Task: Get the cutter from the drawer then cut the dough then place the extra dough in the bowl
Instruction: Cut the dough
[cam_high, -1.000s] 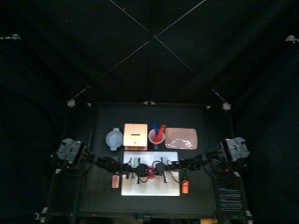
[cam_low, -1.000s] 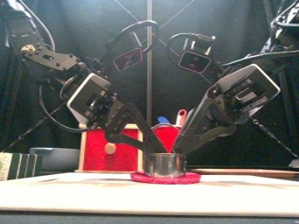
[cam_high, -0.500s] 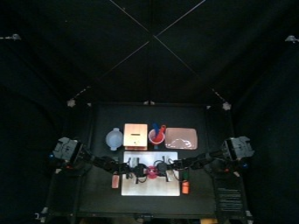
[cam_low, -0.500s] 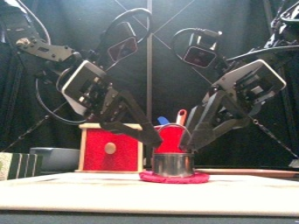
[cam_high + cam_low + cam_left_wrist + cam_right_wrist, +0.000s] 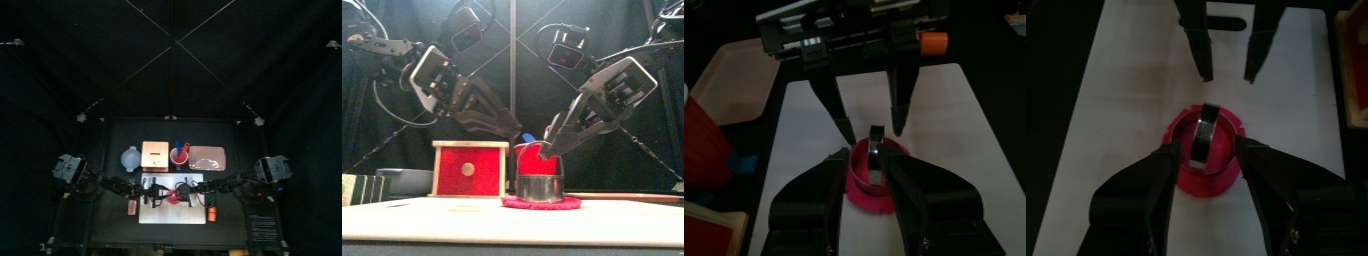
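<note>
the round metal cutter [image 5: 537, 187] stood on the red dough [image 5: 540, 203], on the white cutting board [image 5: 174, 215] near the table's [image 5: 114, 230] front. the left gripper [image 5: 1228, 70] and the right gripper [image 5: 873, 130] hung just above the cutter on either side, each with jaws spread, gripping nothing.
</note>
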